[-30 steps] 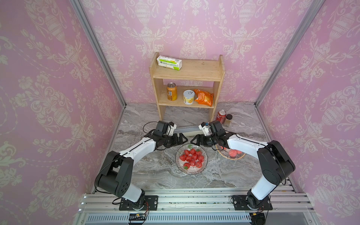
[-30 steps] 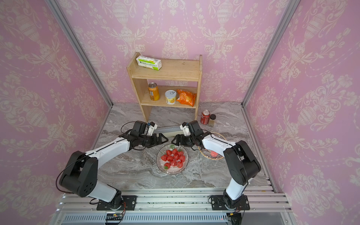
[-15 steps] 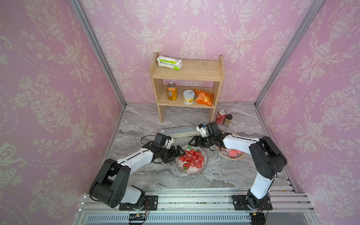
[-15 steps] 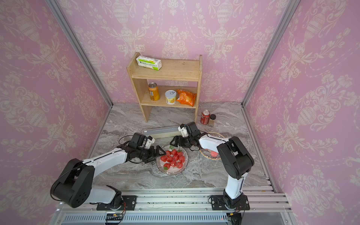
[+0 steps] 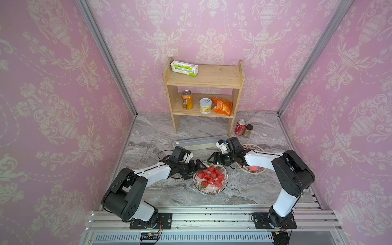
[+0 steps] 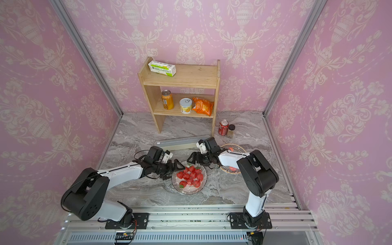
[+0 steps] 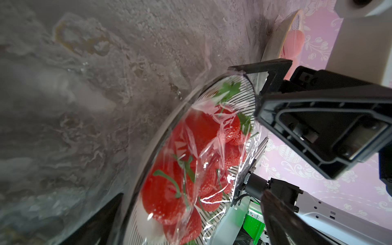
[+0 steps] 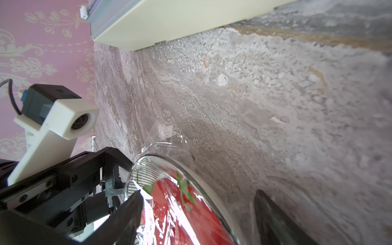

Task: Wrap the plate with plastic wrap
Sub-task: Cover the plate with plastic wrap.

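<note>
The plate [image 5: 206,191] of strawberries [image 5: 210,177] sits on the marble table [image 5: 244,191] between the two arms. The plastic wrap [image 7: 203,148] is draped over the fruit, crinkled and loose. A flap of it spills past the far rim onto the stone, clearest from the right wrist. Its box [image 5: 199,143] lies well behind the plate, out of play.

The left gripper [image 5: 198,167] is at the far left of the rim with its jaws spread wide. The right gripper [image 5: 211,159] is at the far rim just beside it, also spread. From each wrist the rim shows between that arm's two fingers. As far as I can see, neither one pinches anything.

To my eye the step is to get the loose edge down and snug around the rim. I'd keep both sets of fingers low and press the film against the outside of the rim rather than down on the fruit. Then sweep outward along the edge so the wrinkles pull flat. The film clings to whatever touches it, so a lifting finger could drag it back off. The plate looks free to slide, so pushes from the two sides ought to balance. The grippers are close together and need room between them.
</note>
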